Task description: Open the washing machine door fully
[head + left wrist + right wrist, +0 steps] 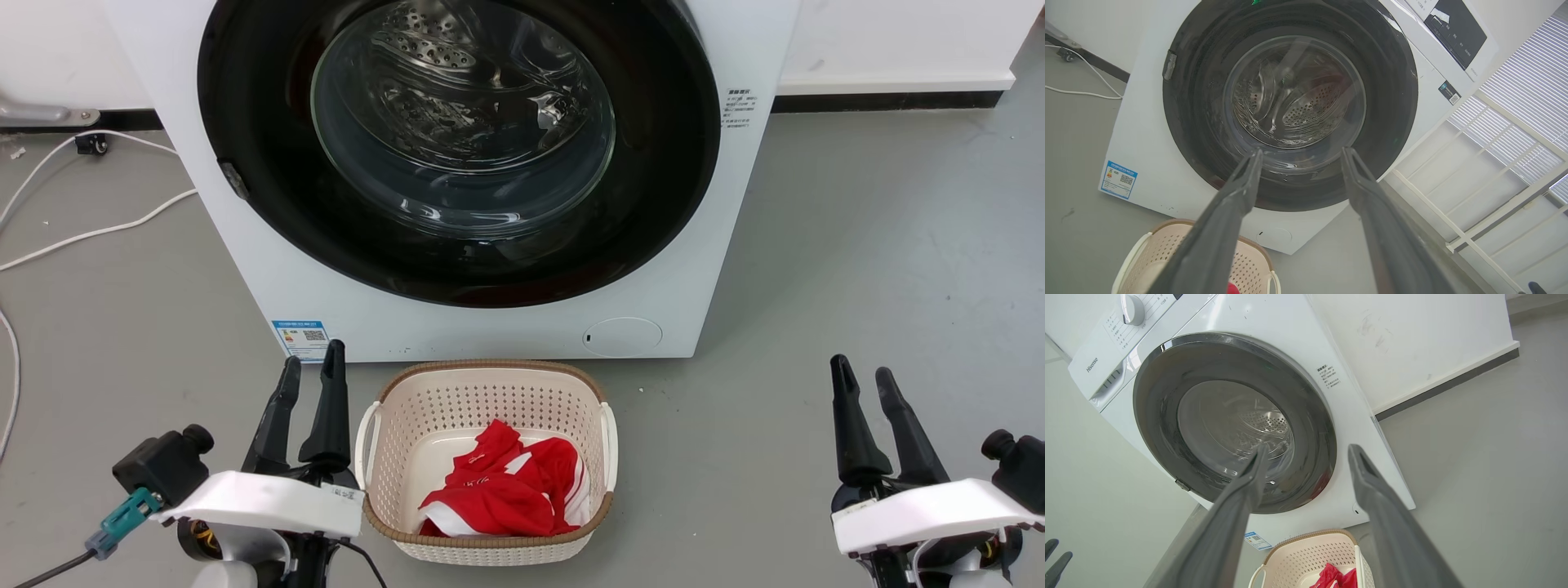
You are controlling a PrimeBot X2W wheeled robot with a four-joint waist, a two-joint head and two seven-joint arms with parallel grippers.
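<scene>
Your left gripper (312, 359) and right gripper (861, 371) both hang empty, fingers parted. The washing machine door (457, 147) sits shut, flush in the front of the washing machine (245, 278). A small grey tab (233, 180) sits on the door's 9 o'clock edge, at about 11 o'clock from the left gripper, which is the nearer one. I judge the hinge lies at 3 o'clock. The basket (490, 365) stands close before the machine, between your grippers, and bare floor lies to its 3 o'clock side.
</scene>
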